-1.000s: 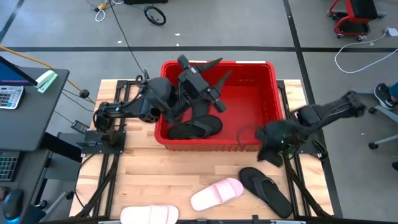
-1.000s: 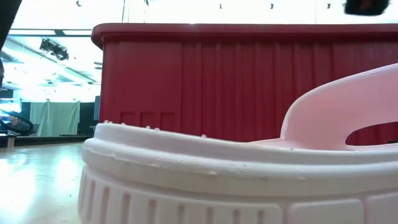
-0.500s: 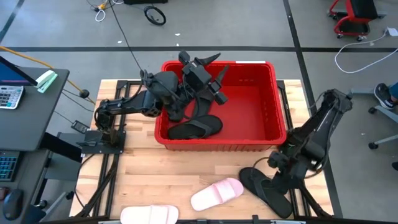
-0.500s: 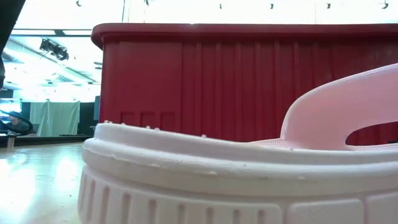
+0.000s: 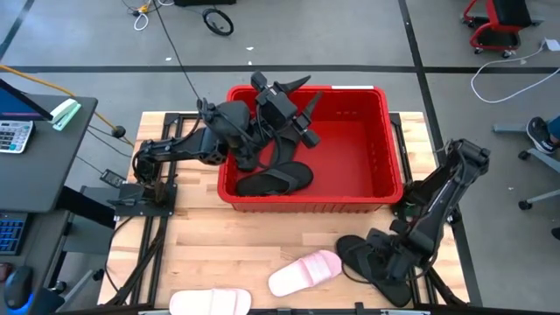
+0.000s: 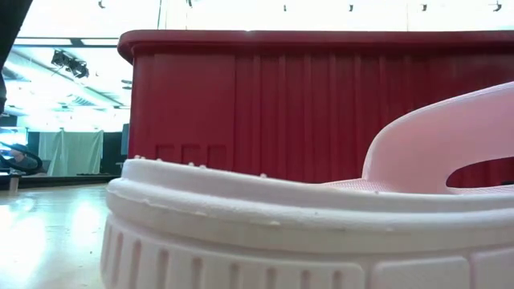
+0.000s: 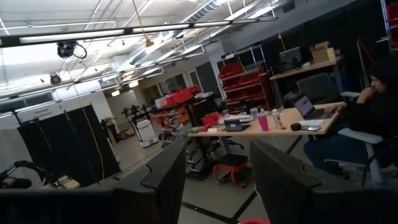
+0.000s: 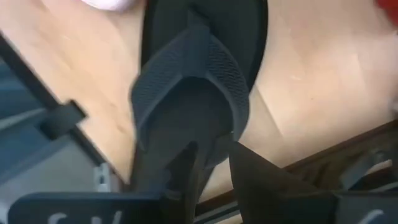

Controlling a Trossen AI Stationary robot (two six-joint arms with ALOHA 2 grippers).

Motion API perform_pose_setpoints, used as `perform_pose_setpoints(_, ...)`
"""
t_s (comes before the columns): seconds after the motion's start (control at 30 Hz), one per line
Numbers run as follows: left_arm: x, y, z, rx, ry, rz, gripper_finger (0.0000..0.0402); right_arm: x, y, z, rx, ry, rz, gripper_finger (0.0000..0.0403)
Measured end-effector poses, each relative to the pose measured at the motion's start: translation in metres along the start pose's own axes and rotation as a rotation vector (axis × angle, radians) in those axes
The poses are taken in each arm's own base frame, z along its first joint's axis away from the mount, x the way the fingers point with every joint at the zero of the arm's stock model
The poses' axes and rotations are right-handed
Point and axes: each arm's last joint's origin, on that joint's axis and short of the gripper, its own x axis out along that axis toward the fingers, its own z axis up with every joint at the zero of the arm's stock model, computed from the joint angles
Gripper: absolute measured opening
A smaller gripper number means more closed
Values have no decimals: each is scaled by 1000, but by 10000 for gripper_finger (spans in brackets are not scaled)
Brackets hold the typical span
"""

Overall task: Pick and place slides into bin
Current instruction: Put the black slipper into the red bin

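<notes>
Right gripper (image 5: 378, 260) has dropped onto black thong slide (image 5: 374, 261) (fingers straddling strap).

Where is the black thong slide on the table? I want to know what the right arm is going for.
High view: the thong slide lies at the table's near right corner, beside a pink slide, with the right hand directly over it.

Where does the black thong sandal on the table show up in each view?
High: black thong sandal at lower right, under the right gripper.
Low: not visible.
Left wrist: not visible.
Right wrist: fills the centre.
Shared landmark: the wooden table.
</notes>
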Motion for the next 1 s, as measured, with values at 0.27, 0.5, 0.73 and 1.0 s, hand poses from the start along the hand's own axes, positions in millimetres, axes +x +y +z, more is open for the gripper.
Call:
perform_pose_setpoints(0.27,-1,-1,0,-1,-1,-5,185,37,-16,7,18,64,-51,96)
perform_pose_setpoints(0.5,-1,-1,0,-1,-1,-5,178,54,-30,17,48,43,55,96)
perform_pose_setpoints(0.73,-1,-1,0,-1,-1,-5,178,70,-40,16,28,47,31,79)
perform_pose_setpoints(1.0,-3,-3,1,-2,-2,-10,174,35,-23,19,25,-7,177,16)
